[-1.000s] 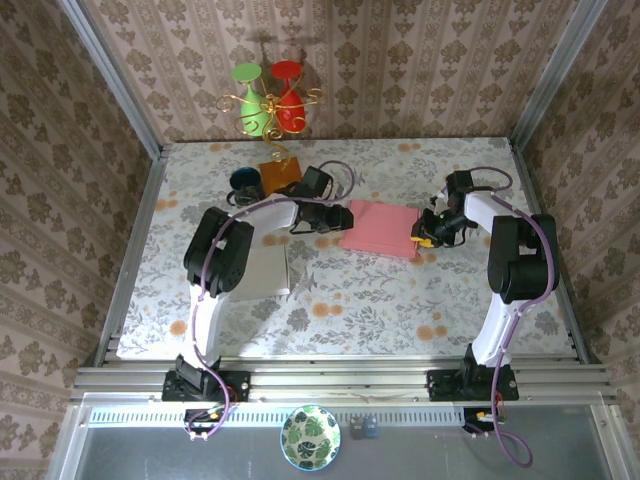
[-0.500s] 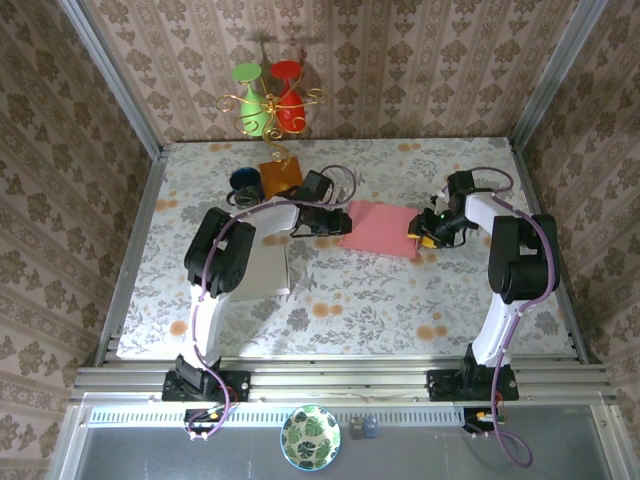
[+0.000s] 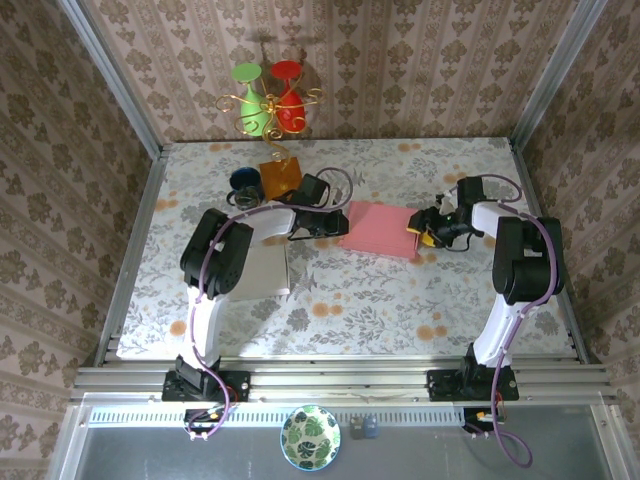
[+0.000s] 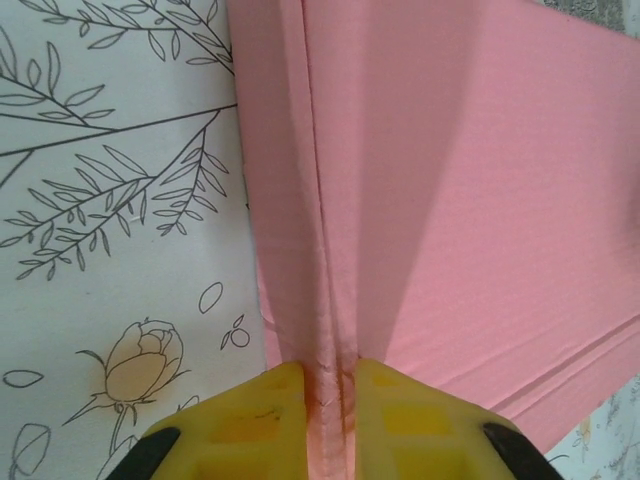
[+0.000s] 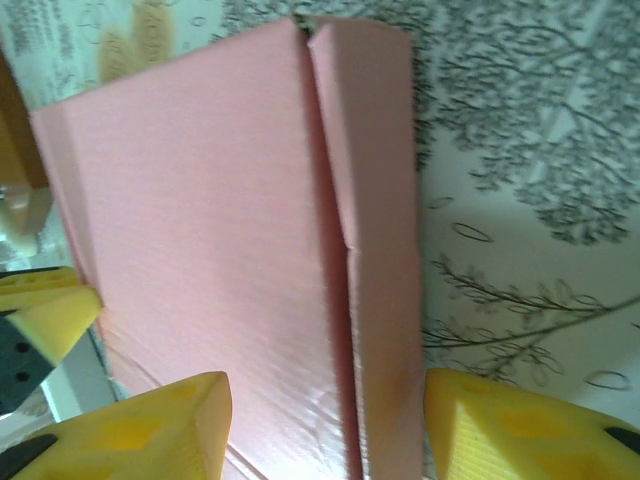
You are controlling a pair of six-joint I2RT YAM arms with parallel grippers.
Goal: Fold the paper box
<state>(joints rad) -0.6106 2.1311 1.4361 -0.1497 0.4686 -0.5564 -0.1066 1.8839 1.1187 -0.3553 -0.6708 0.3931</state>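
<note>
Both arms reach in toward the middle of the tabletop (image 3: 380,290), one clamped and one spread wide.
The left arm (image 3: 215,265) rises from its base at the near edge, elbow bent, forearm lying rightward. The left gripper (image 4: 325,385) has its yellow fingers (image 4: 270,400) pinched together on the edge of the paper box (image 4: 450,200). The right arm (image 3: 522,262) bends likewise, forearm pointing left. The right gripper (image 5: 325,405) holds its jaws well apart, gripping nothing.

The pink paper box (image 3: 380,229) lies flat near the middle of the desk (image 3: 400,300). Narrow creased flaps run along its left and right edges.
</note>
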